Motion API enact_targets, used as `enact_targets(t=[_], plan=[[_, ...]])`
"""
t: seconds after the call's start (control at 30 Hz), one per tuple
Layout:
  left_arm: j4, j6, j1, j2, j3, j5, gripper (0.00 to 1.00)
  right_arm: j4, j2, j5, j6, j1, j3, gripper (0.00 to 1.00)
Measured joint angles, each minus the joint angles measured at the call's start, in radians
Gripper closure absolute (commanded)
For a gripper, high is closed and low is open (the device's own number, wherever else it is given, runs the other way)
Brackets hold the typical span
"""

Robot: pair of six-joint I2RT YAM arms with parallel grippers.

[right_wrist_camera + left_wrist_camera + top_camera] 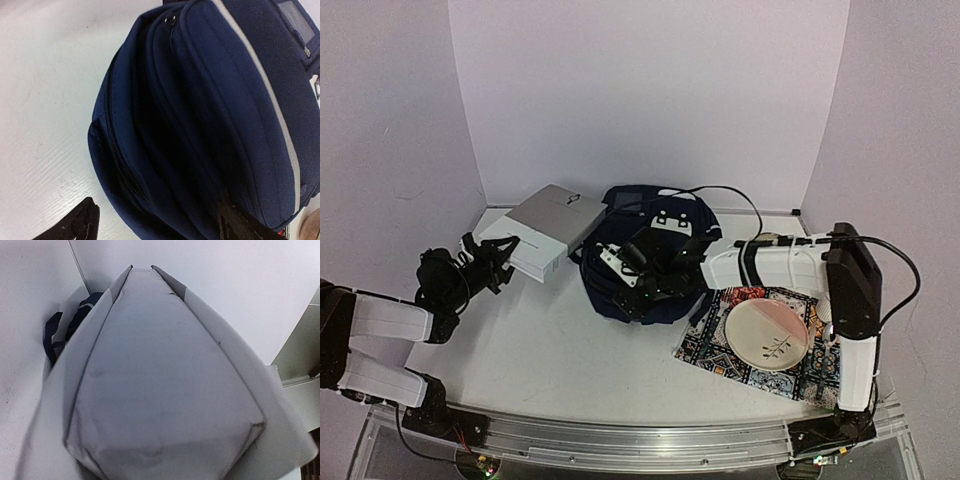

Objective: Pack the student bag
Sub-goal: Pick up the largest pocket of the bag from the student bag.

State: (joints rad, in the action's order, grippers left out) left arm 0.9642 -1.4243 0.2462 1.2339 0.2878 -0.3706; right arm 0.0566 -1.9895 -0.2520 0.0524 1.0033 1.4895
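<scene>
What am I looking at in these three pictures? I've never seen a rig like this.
Two robot arms are bolted to a table, each ending in a two-finger gripper. The wide picture looks down from above and behind them. The other two come from cameras on the wrists. The left gripper holds a grey box, which fills its wrist view. The right gripper is open, close against the navy student bag. A plate sits on a patterned mat to the right.
</scene>
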Motion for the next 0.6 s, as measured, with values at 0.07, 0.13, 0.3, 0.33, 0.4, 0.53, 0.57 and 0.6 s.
enact_targets(t=[0.07,0.13,0.3,0.33,0.4,0.53,0.57,0.6], plan=[[-0.01,0.009,-0.005,0.0,0.001,-0.022,0.6,0.015,-0.036,-0.05,0.018,0.009,0.018,0.19],[-0.029,0.017,-0.005,0.0,0.004,-0.039,0.6,0.027,-0.052,-0.102,0.031,0.013,0.027,0.2],[-0.06,0.041,-0.005,-0.002,0.008,-0.064,0.59,0.037,-0.057,-0.21,0.052,0.008,0.047,0.21],[-0.067,0.045,-0.005,-0.002,0.01,-0.068,0.59,0.038,-0.057,-0.218,0.054,0.008,0.048,0.21],[-0.082,0.051,-0.005,-0.003,0.019,-0.074,0.59,0.037,-0.057,-0.237,0.056,0.01,0.049,0.22],[-0.096,0.064,-0.005,-0.003,0.031,-0.085,0.59,0.032,-0.057,-0.302,0.056,0.009,0.049,0.28],[-0.102,0.065,-0.005,-0.004,0.034,-0.089,0.59,0.031,-0.057,-0.32,0.056,0.009,0.049,0.31],[-0.103,0.067,-0.005,-0.006,0.034,-0.093,0.59,0.03,-0.057,-0.333,0.058,0.009,0.049,0.35]])
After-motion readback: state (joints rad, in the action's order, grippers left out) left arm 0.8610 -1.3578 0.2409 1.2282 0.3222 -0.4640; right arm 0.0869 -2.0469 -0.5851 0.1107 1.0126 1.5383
